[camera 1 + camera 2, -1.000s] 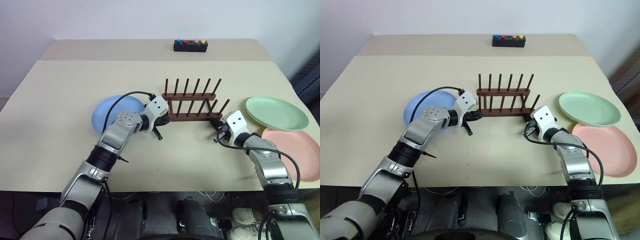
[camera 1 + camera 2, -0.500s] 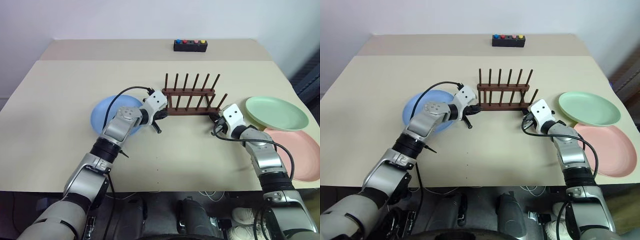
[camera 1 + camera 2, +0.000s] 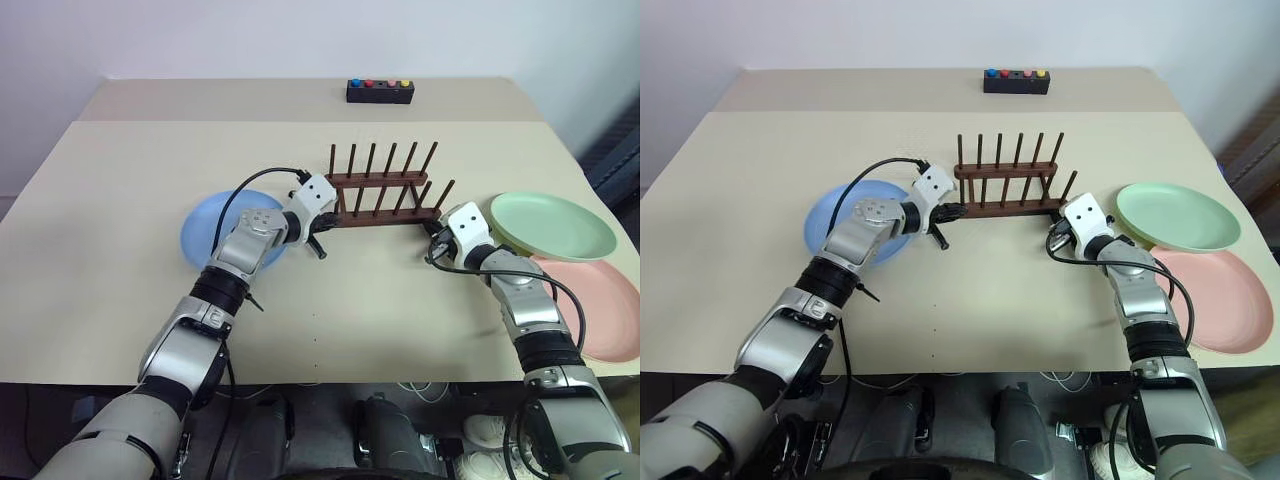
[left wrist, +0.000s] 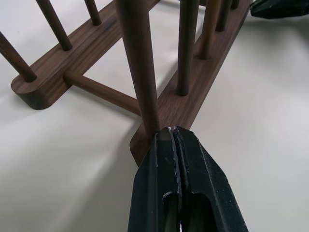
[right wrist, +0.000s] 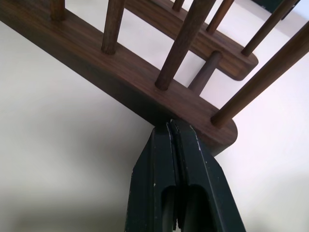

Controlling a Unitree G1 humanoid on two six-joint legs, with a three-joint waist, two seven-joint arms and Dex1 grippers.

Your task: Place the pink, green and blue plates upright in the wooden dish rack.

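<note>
Bare table between both arms — rack blocks ahead.

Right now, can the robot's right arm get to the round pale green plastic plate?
Probably yes. The green plate lies flat beside the right gripper, nothing between them, though its shut fingers are against the wooden dish rack.

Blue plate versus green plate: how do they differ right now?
The blue plate lies left of the rack, partly hidden under the left arm; the green plate lies right of the rack, fully in view. The green plate's near edge meets the pink plate; the blue plate lies alone. Both lie flat on the table, not racked.
</note>
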